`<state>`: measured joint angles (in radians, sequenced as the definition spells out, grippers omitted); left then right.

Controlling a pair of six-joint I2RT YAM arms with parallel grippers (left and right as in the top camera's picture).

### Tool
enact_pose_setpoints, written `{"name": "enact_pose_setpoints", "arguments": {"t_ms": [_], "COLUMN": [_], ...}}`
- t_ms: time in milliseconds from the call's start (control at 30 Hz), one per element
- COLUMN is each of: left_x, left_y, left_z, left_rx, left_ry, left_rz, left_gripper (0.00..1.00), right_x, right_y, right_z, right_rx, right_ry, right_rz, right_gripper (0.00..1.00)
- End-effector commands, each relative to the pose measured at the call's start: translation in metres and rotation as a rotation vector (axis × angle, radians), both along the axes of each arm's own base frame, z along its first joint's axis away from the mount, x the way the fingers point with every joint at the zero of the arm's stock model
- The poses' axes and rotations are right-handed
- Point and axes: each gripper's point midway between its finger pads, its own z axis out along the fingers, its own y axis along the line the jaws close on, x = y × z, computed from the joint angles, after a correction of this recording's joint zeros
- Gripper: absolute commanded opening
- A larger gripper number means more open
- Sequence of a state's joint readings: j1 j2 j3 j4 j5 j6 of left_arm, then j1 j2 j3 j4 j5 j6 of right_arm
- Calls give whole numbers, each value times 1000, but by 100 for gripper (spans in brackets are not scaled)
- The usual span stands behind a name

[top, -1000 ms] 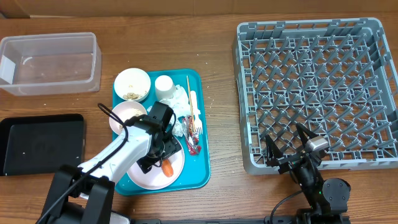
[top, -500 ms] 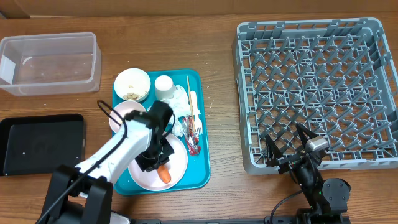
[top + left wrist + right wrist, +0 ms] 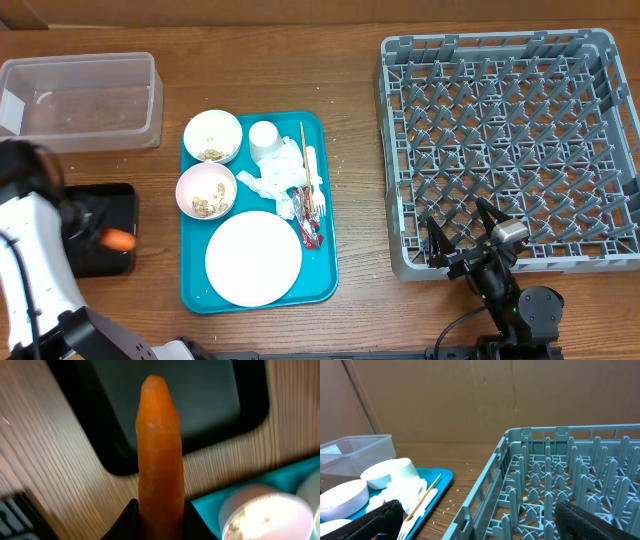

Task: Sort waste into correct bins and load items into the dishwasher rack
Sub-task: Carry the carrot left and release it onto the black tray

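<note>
The orange carrot piece (image 3: pixel 119 239) is gripped at its lower end by the left tool (image 3: pixel 161 522), whose two dark fingers (image 3: pixel 131 519) are closed against its sides. In the left wrist view its long axis stands in line with the fingers, and the rounded tip points away from the tool. That tip is seen against the shallow black tray (image 3: pixel 105 205). From overhead the piece lies roughly left to right, free end to the right, over the right part of that tray. It does not touch the tray.

Behind the black tray, a clear tub (image 3: pixel 80 62) is set on the brown wood-grain table (image 3: pixel 350 80).

At centre, a teal tray (image 3: pixel 328 262) carries two bowls (image 3: pixel 212 128) holding beige scraps (image 3: pixel 207 207). It also carries a white cup (image 3: pixel 264 136), crumpled napkins (image 3: pixel 280 175), a red wrapper (image 3: pixel 308 230), a white fork (image 3: pixel 312 185), a thin stick (image 3: pixel 303 138) and a pale plate (image 3: pixel 253 257).

To the right, a grey rack (image 3: pixel 510 150) with upright pegs is placed. At its near edge the right tool (image 3: pixel 463 232) is seen with its fingers spread wide, holding nothing.

A plain cardboard wall (image 3: pixel 470 395) is seen behind the table.
</note>
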<state>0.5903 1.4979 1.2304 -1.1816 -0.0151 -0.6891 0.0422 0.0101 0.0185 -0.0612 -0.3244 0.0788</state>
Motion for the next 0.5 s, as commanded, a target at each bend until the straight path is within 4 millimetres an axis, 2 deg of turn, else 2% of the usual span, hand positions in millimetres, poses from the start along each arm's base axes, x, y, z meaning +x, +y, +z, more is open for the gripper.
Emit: {"name": "enact_pose_setpoints", "arguments": {"t_ms": [0, 67, 133, 167, 233, 267, 300, 333, 467], "left_x": [-16, -10, 4, 10, 11, 11, 10, 9, 8], "left_y": [50, 81, 98, 104, 104, 104, 103, 102, 99], "left_z": [3, -12, -25, -33, -50, -57, -60, -62, -62], "left_rx": [56, 92, 119, 122, 91, 80, 73, 66, 56], "left_ry": [-34, -83, -107, -111, -79, -65, -56, -50, -43], "left_rz": [142, 229, 233, 233, 233, 234, 235, 235, 234], "left_gripper": [8, 11, 14, 19, 21, 32, 53, 65, 68], "right_x": [0, 0, 0, 0, 0, 0, 0, 0, 0], "right_y": [0, 0, 0, 0, 0, 0, 0, 0, 0], "right_z": [-2, -2, -2, -2, -2, -2, -2, -2, -2], "right_rx": [3, 3, 3, 3, 3, 3, 3, 3, 3], "right_ry": [-2, -2, -2, -2, -2, -2, -2, -2, -2], "right_rz": [-2, -2, -2, -2, -2, -2, -2, -2, -2], "right_gripper": [100, 100, 100, 100, 100, 100, 100, 100, 100]}}
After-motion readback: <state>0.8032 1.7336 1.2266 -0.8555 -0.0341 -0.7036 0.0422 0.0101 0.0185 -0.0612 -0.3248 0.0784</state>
